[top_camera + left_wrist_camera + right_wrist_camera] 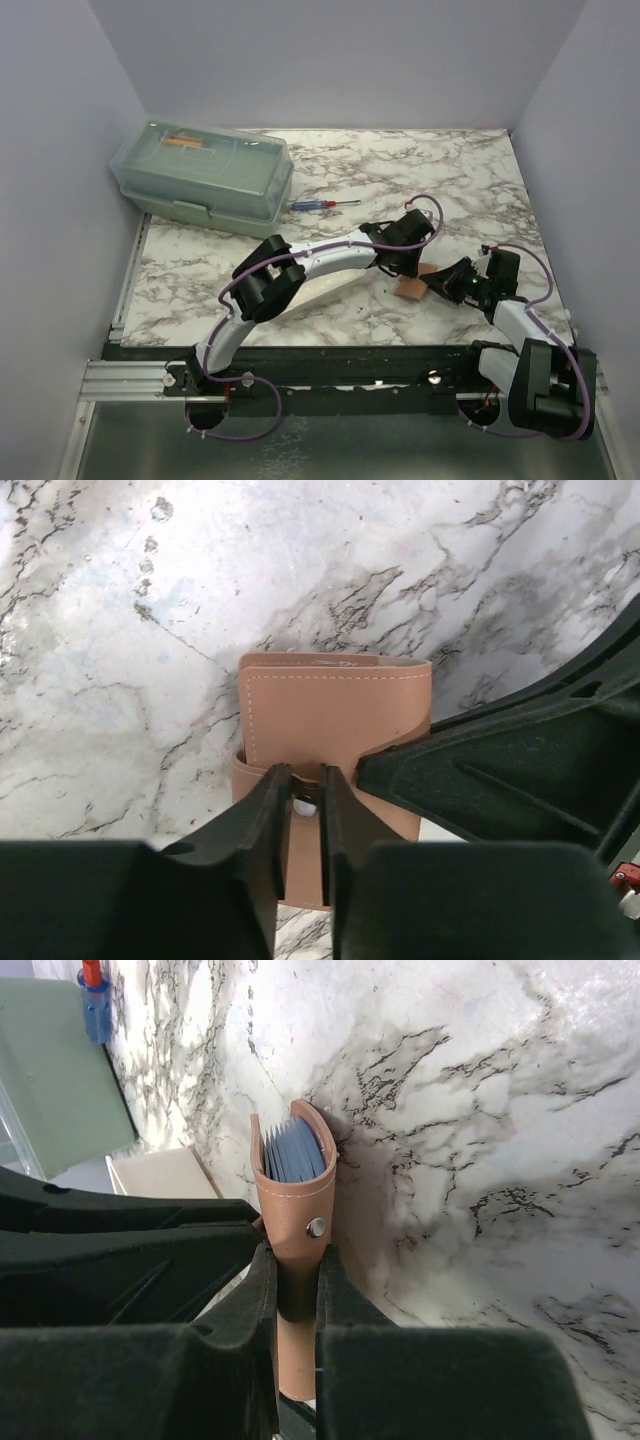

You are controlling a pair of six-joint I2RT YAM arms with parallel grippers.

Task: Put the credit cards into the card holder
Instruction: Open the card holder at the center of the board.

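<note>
The tan card holder (298, 1210) stands on edge on the marble, pinched at its stud end by my right gripper (297, 1260), which is shut on it. Several blue-grey plastic card sleeves sit inside its open mouth. In the left wrist view the card holder (335, 715) faces the camera. My left gripper (305, 780) straddles its strap, and a silver stud (304, 802) shows in the narrow gap between the fingers. Whether the fingers press the strap is unclear. In the top view both grippers meet at the card holder (410, 289), right of centre.
A green lidded toolbox (205, 175) stands at the back left, with a red-and-blue screwdriver (325, 204) lying beside it. A pale flat tray (325, 290) lies under the left arm. Walls close in the table on three sides.
</note>
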